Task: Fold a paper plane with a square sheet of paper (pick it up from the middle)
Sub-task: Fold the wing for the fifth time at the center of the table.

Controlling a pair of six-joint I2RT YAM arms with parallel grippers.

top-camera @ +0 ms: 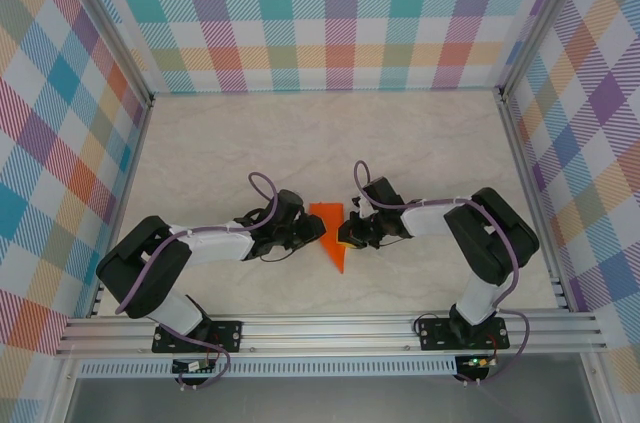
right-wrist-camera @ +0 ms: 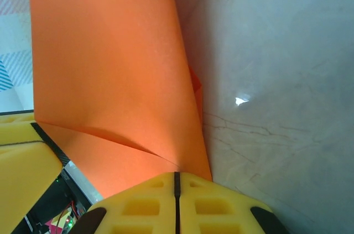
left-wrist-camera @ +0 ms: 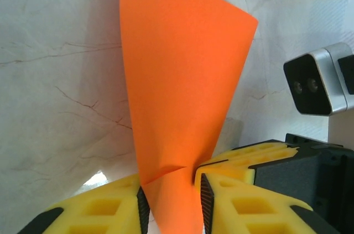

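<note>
One anchor, one loose: right gripper (top-camera: 352, 233) pinches the paper (top-camera: 330, 231) and left gripper (top-camera: 303, 233) stands slack around it. My read is that one side pins the fold so the other can shift its hold.
Paper spot: near-middle of the table (top-camera: 300, 143), right between the two grippers, well away from the walls.
Paper shape: already creased to a point, with the point toward the near edge. Not a finished plane, judging by the loose flap.
Paper lift: a flap stands up off the surface and curls in the wrist views. How much lies flat, cannot tell.
Why centred: both arms reach it equally there, so each can work one side of the crease.
Left gripper state: seen from the left wrist, the jaws are partly apart and the paper (left-wrist-camera: 177, 79) runs up through the gap. The sheet is thin and the gap is wide, so there is no clamp and nothing is held.
Right gripper state: seen from the right wrist, the jaws are closed tight with the seam shut. A crease in the paper (right-wrist-camera: 110, 68) runs straight into the tips, so it looks nipped on the edge.
Arm pose: both arms are folded, elbows out toward the sides, forearms swung inward.
Wrist pose: both wrists are low over the table, fingertips facing each other nearly nose to nose across the paper.
Risk: a one-sided pinch on a thin sheet means a tug could tear or skew the crease.
</note>
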